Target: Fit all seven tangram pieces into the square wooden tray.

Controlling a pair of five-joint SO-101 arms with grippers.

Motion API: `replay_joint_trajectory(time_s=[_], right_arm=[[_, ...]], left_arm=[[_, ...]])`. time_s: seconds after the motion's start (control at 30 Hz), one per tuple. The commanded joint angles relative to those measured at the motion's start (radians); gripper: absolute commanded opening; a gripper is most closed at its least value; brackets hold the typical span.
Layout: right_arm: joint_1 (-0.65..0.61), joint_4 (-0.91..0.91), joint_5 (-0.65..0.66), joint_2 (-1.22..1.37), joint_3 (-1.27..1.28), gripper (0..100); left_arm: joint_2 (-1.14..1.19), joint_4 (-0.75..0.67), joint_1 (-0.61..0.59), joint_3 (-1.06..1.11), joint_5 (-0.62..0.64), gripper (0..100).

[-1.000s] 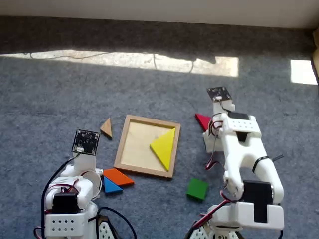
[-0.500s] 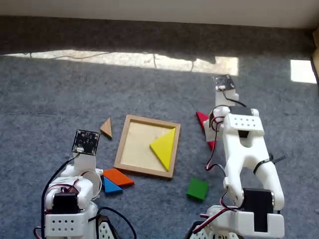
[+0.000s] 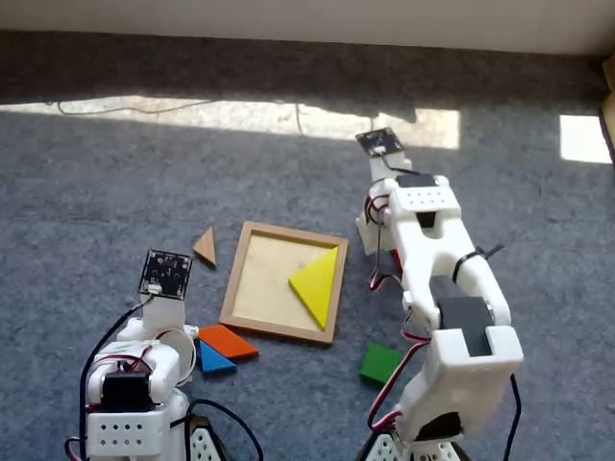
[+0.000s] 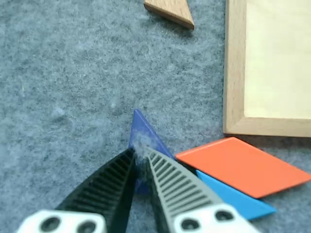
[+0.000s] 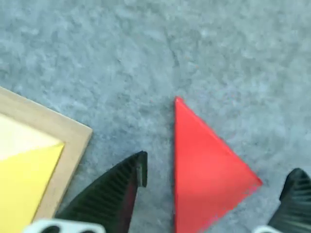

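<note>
The square wooden tray (image 3: 237, 279) lies mid-carpet with a yellow triangle (image 3: 317, 280) inside it, against its right rim. My right gripper (image 5: 218, 173) is open, low over the carpet, with a red triangle (image 5: 204, 165) lying flat between its fingers, just off the tray's corner (image 5: 58, 128). My left gripper (image 4: 141, 162) is shut, its tips over a dark blue triangle (image 4: 144, 137) on the carpet. An orange parallelogram (image 4: 243, 167) and a light blue triangle (image 4: 233, 196) lie beside it. A small wood-coloured triangle (image 3: 205, 247) sits left of the tray.
A green square (image 3: 381, 365) lies on the carpet near the tray's front right corner, by the right arm's (image 3: 432, 259) base. The left arm (image 3: 144, 360) stands at the front left. Bare grey carpet stretches behind the tray to a sunlit strip.
The right arm has swung left toward the tray's far right corner and now covers the red triangle in the high view. The left arm has not moved.
</note>
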Motion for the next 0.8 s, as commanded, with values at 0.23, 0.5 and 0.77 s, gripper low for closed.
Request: replay_joint_trajectory(time_s=[0.23,0.5,0.77], right_arm=[[0.010,-0.001,-0.012,0.077,-0.058,40.4],[0.012,0.007,-0.009,0.119,-0.107,35.7],[0.054,0.007,-0.012,0.120,-0.104,30.4]], left_arm=[[-0.033,0.006,-0.010,0.019,0.009,1],[-0.033,0.006,-0.010,0.019,0.009,1],[-0.033,0.006,-0.010,0.019,0.009,1]])
